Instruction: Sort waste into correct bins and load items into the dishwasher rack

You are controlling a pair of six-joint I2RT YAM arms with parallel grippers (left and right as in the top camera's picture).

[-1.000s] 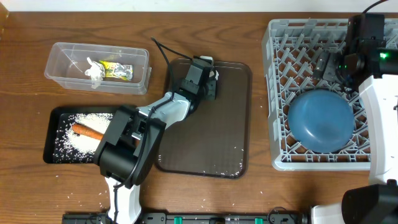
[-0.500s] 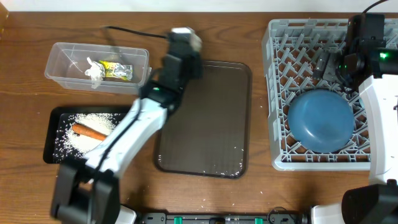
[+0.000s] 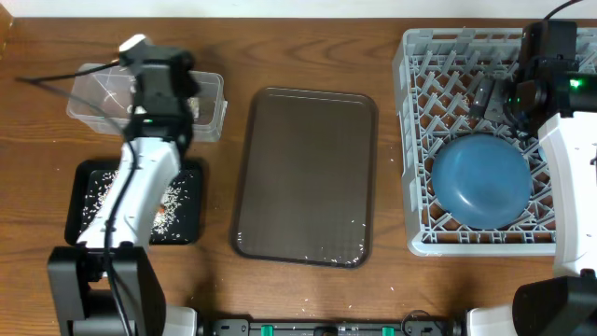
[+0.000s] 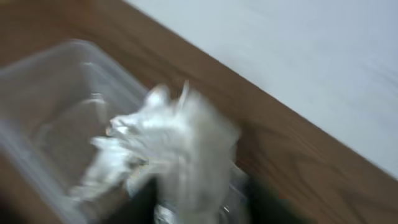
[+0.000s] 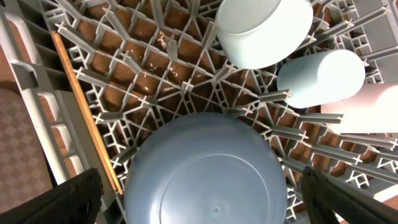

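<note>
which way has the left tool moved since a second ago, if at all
Yes. The left tool swung left, from over the brown serving tray to above the clear box.

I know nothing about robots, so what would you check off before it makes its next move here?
1. The blue plate sits in the dishwasher rack: ok.
2. The bowl and chopsticks are in the rack too: ok.
3. The right gripper is open and holds nothing: ok.
4. The brown serving tray carries no dishes or waste pieces, only specks: ok.
5. The left gripper is over the clear box; open or shut: cannot tell, as its wrist view is blurred.
6. The rice lies in the black tray: ok.
</note>
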